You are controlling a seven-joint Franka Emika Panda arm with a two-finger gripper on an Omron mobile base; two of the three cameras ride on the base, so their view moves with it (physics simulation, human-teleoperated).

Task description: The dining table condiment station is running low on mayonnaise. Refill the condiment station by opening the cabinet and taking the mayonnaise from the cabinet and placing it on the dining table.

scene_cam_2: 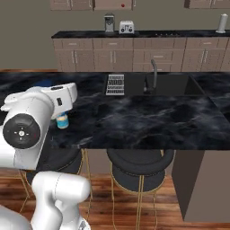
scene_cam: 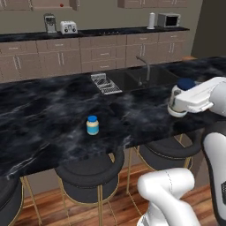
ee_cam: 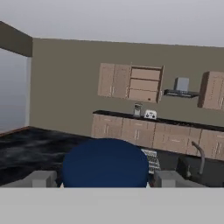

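While the gripper (ee_cam: 105, 180) has its fingers pressed on either side of the mayonnaise (ee_cam: 105, 165), held over the dining table (scene_cam: 44, 110), the placing step is in hand; next it must lower the jar upright onto bare marble and let go.

My arm (scene_cam: 207, 145) is mostly glossy white, built from thick rounded tube segments with smooth capped ends. At the lower left of the right base view, one joint (scene_cam_2: 21, 130) shows a round dark face with a few tiny light marks around a small centre dot. The base link (scene_cam: 165, 194) at the bottom of the left base view is a fat white elbow. My hand (ee_cam: 105, 180) ends in two blocky grey fingers (ee_cam: 43, 179) at the bottom of the hand view.
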